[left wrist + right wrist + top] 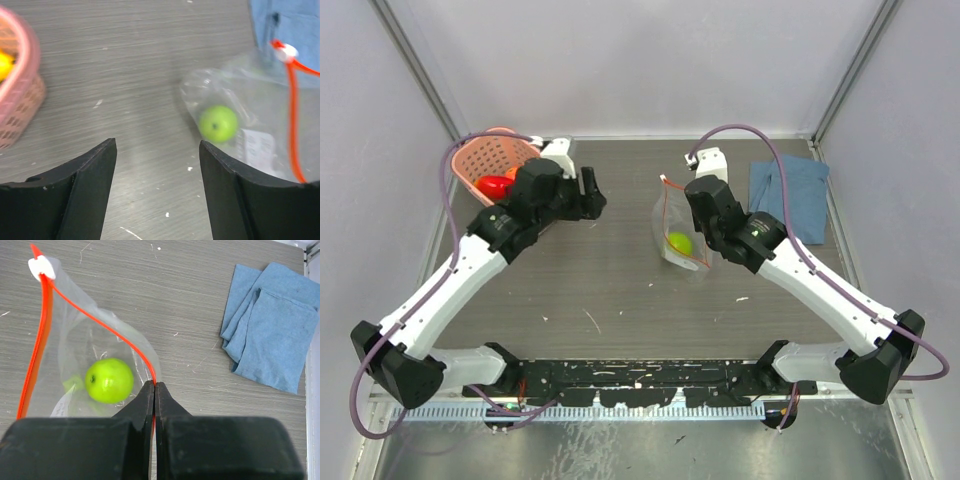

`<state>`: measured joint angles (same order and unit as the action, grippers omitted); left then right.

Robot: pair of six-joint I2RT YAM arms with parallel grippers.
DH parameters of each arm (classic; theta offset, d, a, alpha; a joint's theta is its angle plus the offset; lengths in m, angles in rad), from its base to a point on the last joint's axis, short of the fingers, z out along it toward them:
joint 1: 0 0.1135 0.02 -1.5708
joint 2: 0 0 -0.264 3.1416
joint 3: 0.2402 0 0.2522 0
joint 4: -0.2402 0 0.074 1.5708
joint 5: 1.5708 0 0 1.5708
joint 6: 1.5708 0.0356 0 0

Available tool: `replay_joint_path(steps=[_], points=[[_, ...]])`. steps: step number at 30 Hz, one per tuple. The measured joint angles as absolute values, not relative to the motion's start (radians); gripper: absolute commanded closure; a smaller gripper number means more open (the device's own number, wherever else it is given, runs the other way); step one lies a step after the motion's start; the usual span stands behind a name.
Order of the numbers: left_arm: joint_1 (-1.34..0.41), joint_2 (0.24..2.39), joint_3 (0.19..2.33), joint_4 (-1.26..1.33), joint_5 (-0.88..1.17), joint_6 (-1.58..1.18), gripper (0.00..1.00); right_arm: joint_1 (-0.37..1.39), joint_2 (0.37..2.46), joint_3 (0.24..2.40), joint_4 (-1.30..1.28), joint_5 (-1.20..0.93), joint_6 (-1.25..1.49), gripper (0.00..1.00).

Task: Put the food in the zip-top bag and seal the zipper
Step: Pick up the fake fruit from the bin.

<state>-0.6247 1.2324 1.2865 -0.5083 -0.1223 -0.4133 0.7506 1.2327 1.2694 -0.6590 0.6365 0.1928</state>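
The zip-top bag (672, 215) lies mid-table, its mouth held open. A green toy apple (109, 380) sits inside it. The orange-red zipper (42, 330) runs along the mouth, with the white slider (40, 267) at its far end. My right gripper (155, 385) is shut on one lip of the zipper edge. My left gripper (157, 145) is open over bare table, left of the bag (220, 85), with nothing between its fingers. More food, red and orange (495, 185), lies in the pink basket (490, 155).
A folded blue cloth (790, 195) lies at the back right, just past the bag. The pink basket stands at the back left near the wall. Grey walls close in the table on three sides.
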Motion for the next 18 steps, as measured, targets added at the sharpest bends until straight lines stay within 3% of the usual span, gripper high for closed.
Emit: replay_joint_path(steps=[9,18], points=[[-0.347,1.23,1.3,-0.601,-0.131,-0.395,0.14,0.735,1.237,1.266,-0.638,0.626,0.184,1.0],[-0.114,1.361,1.371,-0.599,-0.127,-0.405,0.09,0.718,1.246,1.259,-0.623,0.599,0.181,1.0]])
